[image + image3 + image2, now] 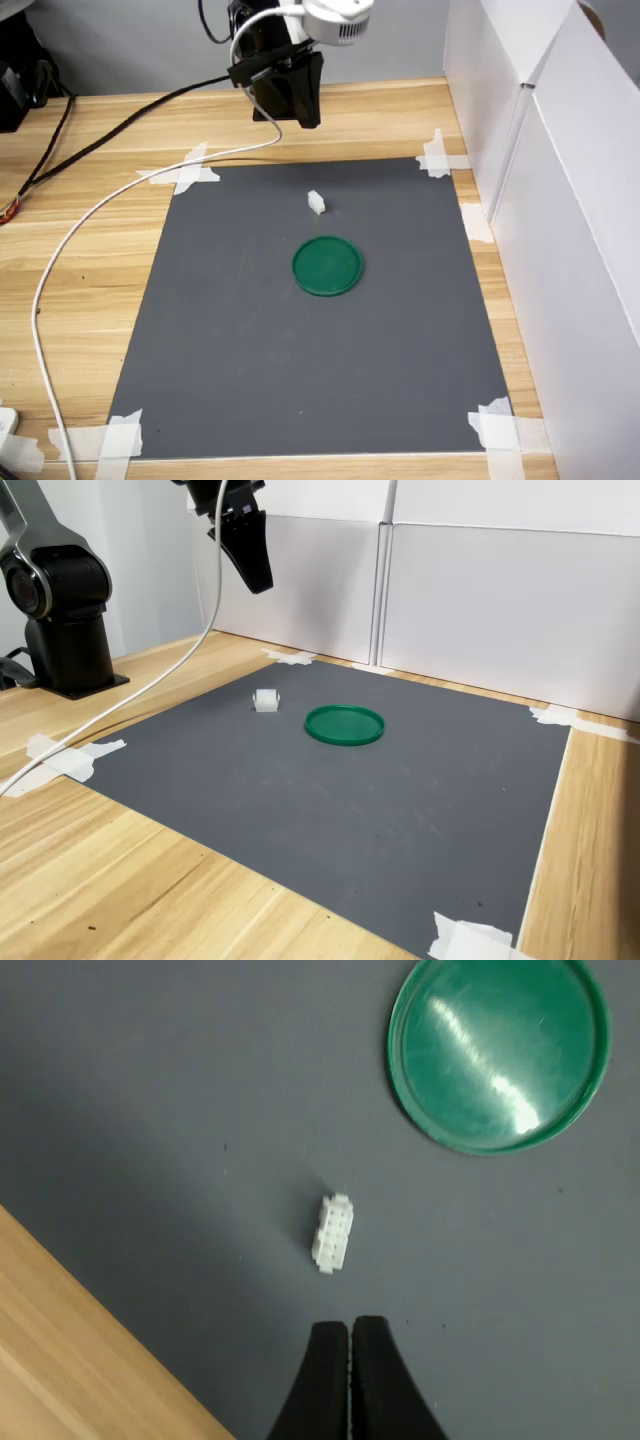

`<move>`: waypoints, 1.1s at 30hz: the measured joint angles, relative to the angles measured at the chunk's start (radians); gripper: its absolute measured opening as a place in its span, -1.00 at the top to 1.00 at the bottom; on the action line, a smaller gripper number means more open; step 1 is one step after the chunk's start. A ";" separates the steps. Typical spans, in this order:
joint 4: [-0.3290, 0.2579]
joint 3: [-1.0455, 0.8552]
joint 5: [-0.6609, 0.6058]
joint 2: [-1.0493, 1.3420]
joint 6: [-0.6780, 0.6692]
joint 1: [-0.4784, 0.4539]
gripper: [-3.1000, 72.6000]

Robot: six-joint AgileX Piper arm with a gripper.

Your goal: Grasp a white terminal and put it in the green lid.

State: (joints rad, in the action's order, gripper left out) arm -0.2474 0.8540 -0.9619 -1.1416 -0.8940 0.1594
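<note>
The white terminal [316,201] [333,1232] [265,701] lies on the dark grey mat, a short way from the green lid [327,266] [499,1053] [344,725], which is empty. My gripper [305,118] [350,1335] [262,583] hangs high above the mat's far edge in the first exterior view, well clear of the terminal. Its two black fingers press together with nothing between them, as the wrist view shows.
The grey mat [250,350] is taped at its corners to a wooden table. White box walls [560,200] stand along the first exterior view's right. A white cable [60,260] curves over the table, and the arm's black base [60,610] stands at the second exterior view's left.
</note>
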 joint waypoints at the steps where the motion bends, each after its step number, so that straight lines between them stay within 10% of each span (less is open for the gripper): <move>1: 0.004 0.001 -0.003 -0.007 -0.007 0.000 0.93; 6: 0.020 0.002 -0.012 -0.013 -0.033 0.000 0.66; 19: 0.188 0.002 -0.012 -0.044 0.146 0.135 -0.88; 33: 0.103 0.003 -0.036 -0.086 0.150 0.139 -0.96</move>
State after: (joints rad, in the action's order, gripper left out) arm -0.1444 0.8573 -0.9982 -1.2274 -0.7444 0.2983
